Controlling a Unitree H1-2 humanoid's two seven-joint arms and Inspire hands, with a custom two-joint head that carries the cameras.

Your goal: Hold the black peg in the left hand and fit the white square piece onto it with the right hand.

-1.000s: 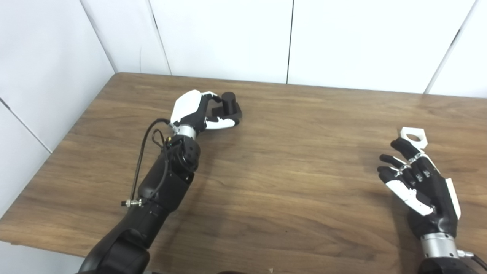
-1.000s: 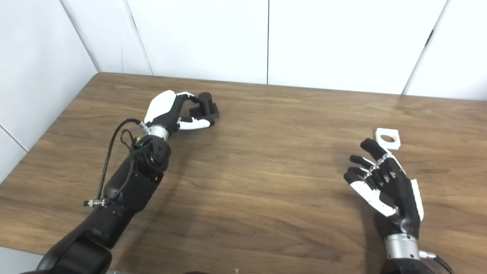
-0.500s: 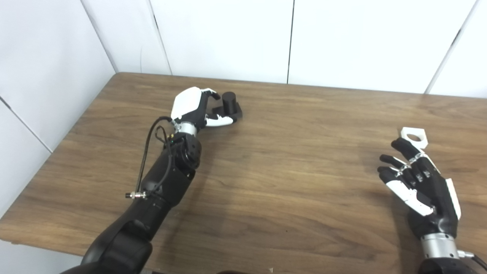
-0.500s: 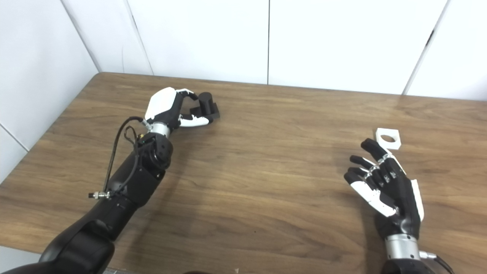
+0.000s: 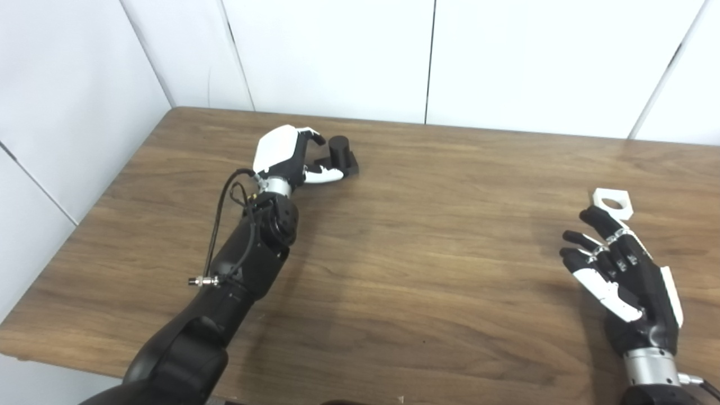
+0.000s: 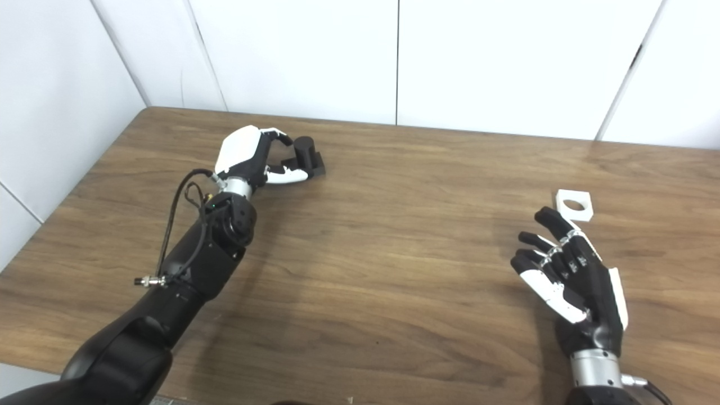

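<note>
Between left fingers [image 5: 315, 138]: black peg [image 5: 340, 153].

Black peg [image 5: 339, 154], white square piece [image 5: 612, 202], black-and-white left robot hand [image 5: 287, 157], brown wood-grain table [image 5: 427, 270].

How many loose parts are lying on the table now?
2: the black peg at the far left, at the left hand, and the white square piece at the right, just beyond the right hand.

Bright, even light (soft shadows), slight blur
</note>
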